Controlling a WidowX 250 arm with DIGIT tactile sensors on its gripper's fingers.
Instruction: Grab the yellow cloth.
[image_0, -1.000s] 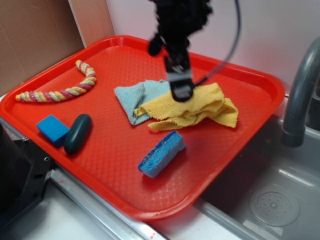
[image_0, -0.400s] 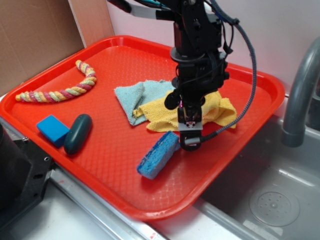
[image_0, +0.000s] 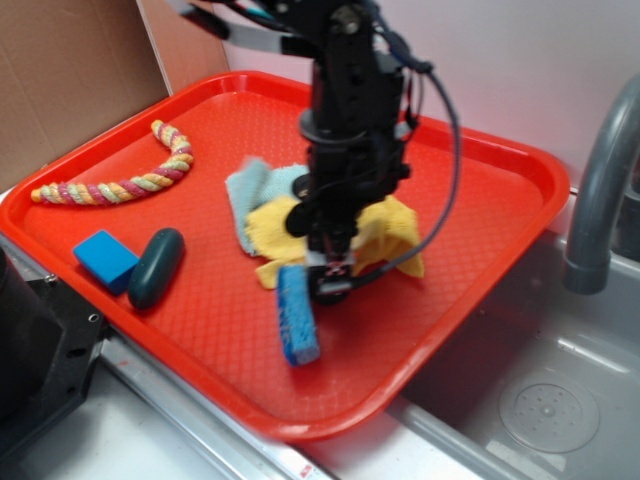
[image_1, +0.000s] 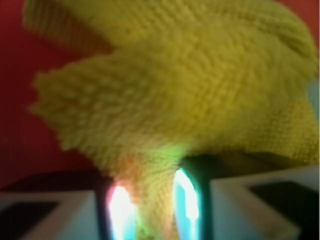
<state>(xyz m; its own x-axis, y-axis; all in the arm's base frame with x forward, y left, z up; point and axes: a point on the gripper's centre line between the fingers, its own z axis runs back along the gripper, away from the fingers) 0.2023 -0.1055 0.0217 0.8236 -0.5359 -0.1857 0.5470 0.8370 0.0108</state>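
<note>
The yellow cloth (image_0: 385, 232) is a mustard terry washcloth bunched up in the middle of the red tray (image_0: 520, 175). My gripper (image_0: 333, 268) is closing on its front edge. In the wrist view the cloth (image_1: 170, 90) fills the frame and a pinched fold of it runs down between the two lit fingers of the gripper (image_1: 152, 207). The arm hides the cloth's centre in the exterior view.
A pale blue-green cloth (image_0: 250, 195) lies partly under the yellow one. A blue sponge (image_0: 297, 315) stands on edge just below the gripper. A rope toy (image_0: 135, 180), a blue block (image_0: 104, 258) and a dark oval object (image_0: 155, 266) lie at the left. A sink and faucet (image_0: 600, 190) are at the right.
The gripper is closing on the cloth and has moved left, pushing it along. The blue sponge has turned and shifted left. The pale cloth has crumpled.
</note>
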